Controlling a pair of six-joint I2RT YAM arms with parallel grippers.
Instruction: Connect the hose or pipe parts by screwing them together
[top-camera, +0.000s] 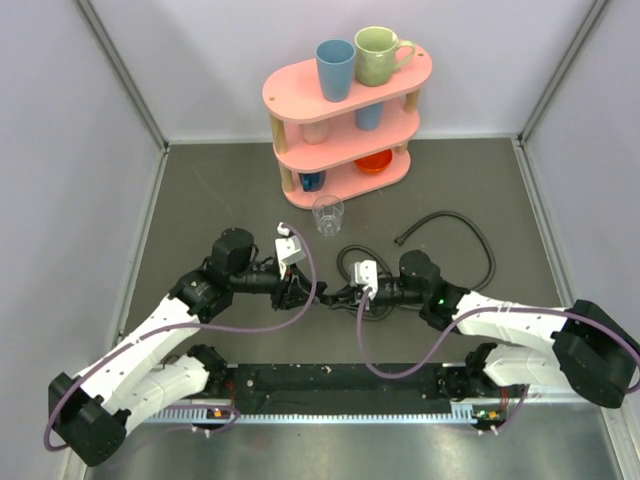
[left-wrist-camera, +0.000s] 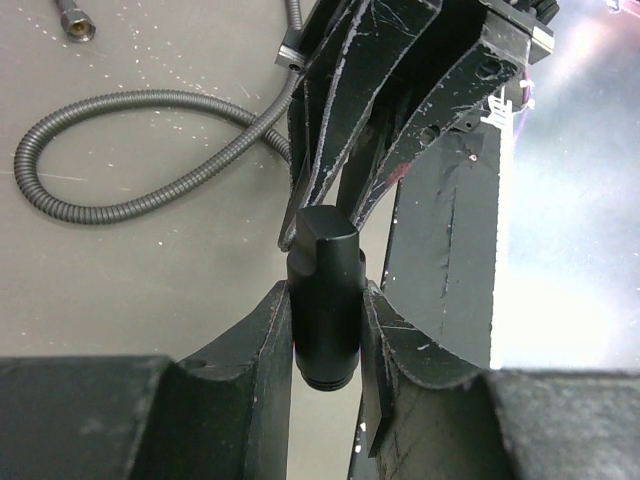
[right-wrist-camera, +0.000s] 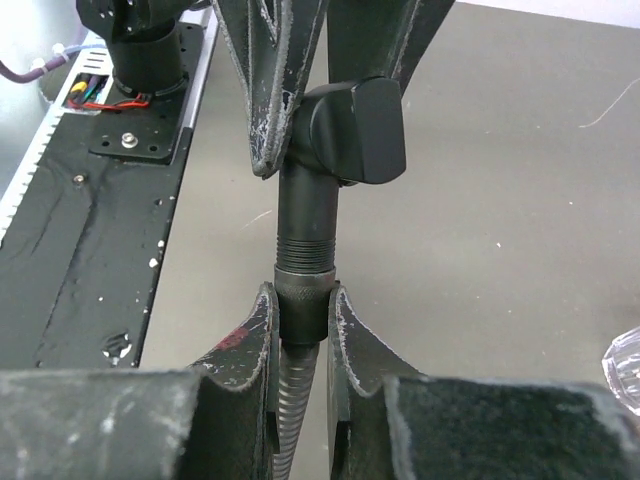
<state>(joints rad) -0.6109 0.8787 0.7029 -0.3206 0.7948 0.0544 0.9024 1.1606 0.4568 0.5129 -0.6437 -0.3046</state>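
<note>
On the left, our left arm's jaws are closed tight on a short black fitting (left-wrist-camera: 325, 300). It is a smooth matte cylinder with a flattened, blocky head. The jaws pinch it across its body and hold it above the dark grey worktop (top-camera: 220, 190), between the two arms.

In the middle, the fitting's stem meets a knurled collar (right-wrist-camera: 303, 300) end to end and in line. A band of fine thread (right-wrist-camera: 305, 248) shows bare just above the collar. From that we judge the joint started but not run home, with some turns left to make and then the release.

On the right, our right arm's jaws are nearly shut on that collar, gripping it from both sides. Below it the hose (right-wrist-camera: 290, 400) leaves as a narrow, ribbed, spiral-wound tube. In the left wrist view it looks grey and metallic and lies in a loose loop on the worktop.

Further right, the top view shows a thin dark arc (top-camera: 452, 213) lying flat on the worktop. We cannot tell whether it is the same hose or a second one.
</note>
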